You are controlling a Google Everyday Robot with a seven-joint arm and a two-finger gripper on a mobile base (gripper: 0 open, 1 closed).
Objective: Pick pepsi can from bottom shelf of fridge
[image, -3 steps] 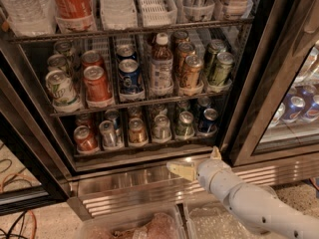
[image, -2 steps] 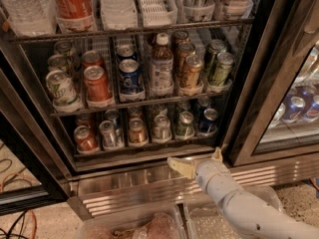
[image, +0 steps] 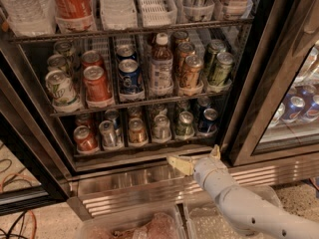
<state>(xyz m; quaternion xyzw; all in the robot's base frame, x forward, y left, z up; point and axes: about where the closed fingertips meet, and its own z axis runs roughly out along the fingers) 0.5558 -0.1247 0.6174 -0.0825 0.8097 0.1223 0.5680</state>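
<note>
A white-capped bottle point(image: 160, 66) stands upright on the middle rack point(image: 149, 101). Just left of the bottle is a bright blue can point(image: 128, 76), then a red can point(image: 95, 83), and farthest left a white-and-green can point(image: 61, 89). Just right of the bottle stands a brown can point(image: 190, 72), with a green-grey can point(image: 220, 68) beyond it. Above and left of the bottle sit a large red bottle point(image: 72, 1) and a clear water bottle point(image: 22, 6). Below the bottle stands a silver can point(image: 161, 127), and further left a small red can point(image: 84, 139). Far below the bottle lies a clear plastic bin point(image: 99, 222). Well right of the bottle, blue cans point(image: 293, 108) show behind glass. The gripper point(image: 197, 159) hangs below and right of the bottle, fingers apart.
</note>
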